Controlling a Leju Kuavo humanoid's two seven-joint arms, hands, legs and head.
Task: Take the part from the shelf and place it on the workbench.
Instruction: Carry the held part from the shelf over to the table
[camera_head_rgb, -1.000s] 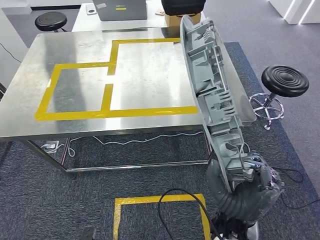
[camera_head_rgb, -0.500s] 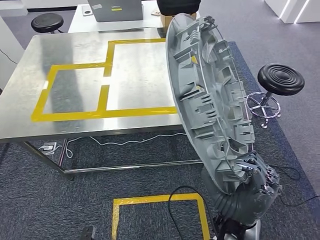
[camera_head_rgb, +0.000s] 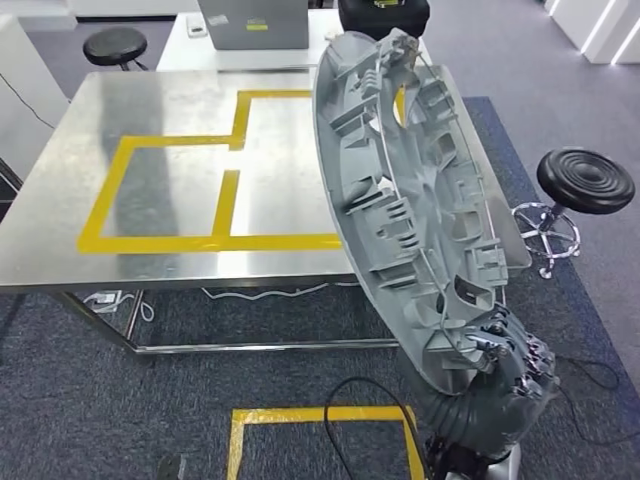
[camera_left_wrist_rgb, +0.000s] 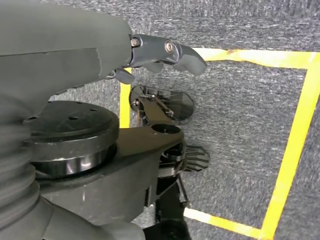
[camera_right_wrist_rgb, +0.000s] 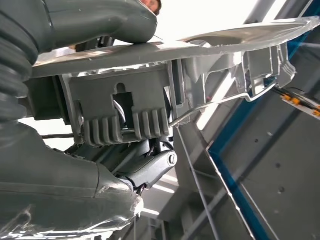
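Grey part (camera_head_rgb: 411, 210) gripped by right hand (camera_head_rgb: 502, 385) fingers, overhanging workbench (camera_head_rgb: 173, 190) edge; left hand (camera_left_wrist_rgb: 166, 50) unclear.

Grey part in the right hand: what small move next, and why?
Probably lower and tip the grey part forward toward the workbench. The right hand holds it by its bottom end, tilted above the table's near right edge, not yet resting on it.
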